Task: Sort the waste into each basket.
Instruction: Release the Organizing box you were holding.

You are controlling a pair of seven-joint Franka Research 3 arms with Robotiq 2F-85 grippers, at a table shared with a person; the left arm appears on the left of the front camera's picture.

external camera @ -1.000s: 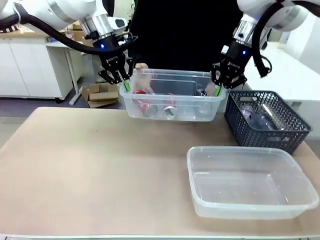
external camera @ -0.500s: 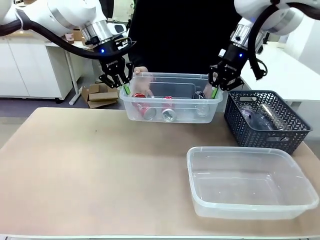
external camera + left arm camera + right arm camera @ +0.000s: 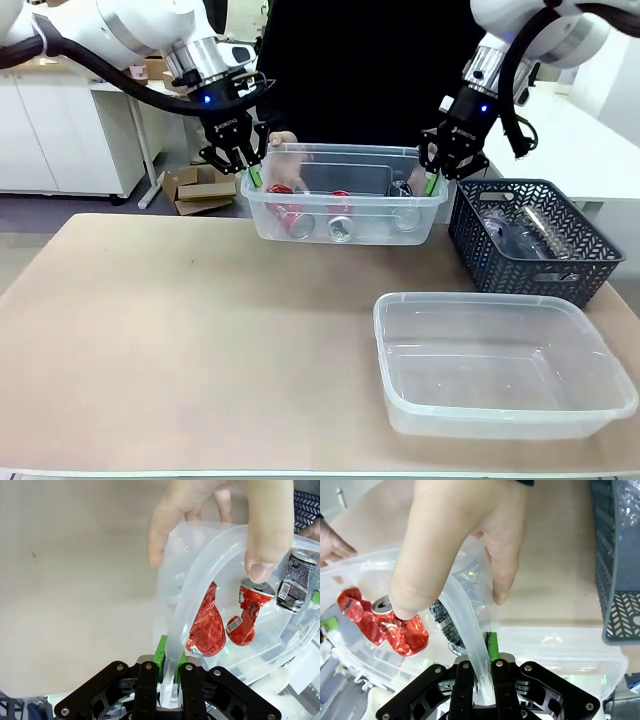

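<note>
A clear basket (image 3: 340,198) hangs above the table's far side. My left gripper (image 3: 252,176) is shut on its left rim and my right gripper (image 3: 430,180) on its right rim. A person's hands (image 3: 283,140) hold the far rim. Crushed red cans (image 3: 290,215) and a dark can (image 3: 405,215) lie inside. In the left wrist view my left gripper (image 3: 170,655) pinches the rim (image 3: 200,575) beside red cans (image 3: 206,625). In the right wrist view my right gripper (image 3: 482,652) clamps the rim (image 3: 465,615) under a hand (image 3: 455,540). A second clear basket (image 3: 480,300) sits at the front right.
A dark blue lattice basket (image 3: 530,270) with clear plastic bottles (image 3: 515,235) stands at the right, just beside the held tub. The left and middle of the tan table (image 3: 180,340) are bare.
The held tub and the cans inside it have hardly moved. Both grippers stay shut on its rims in about the same places.
</note>
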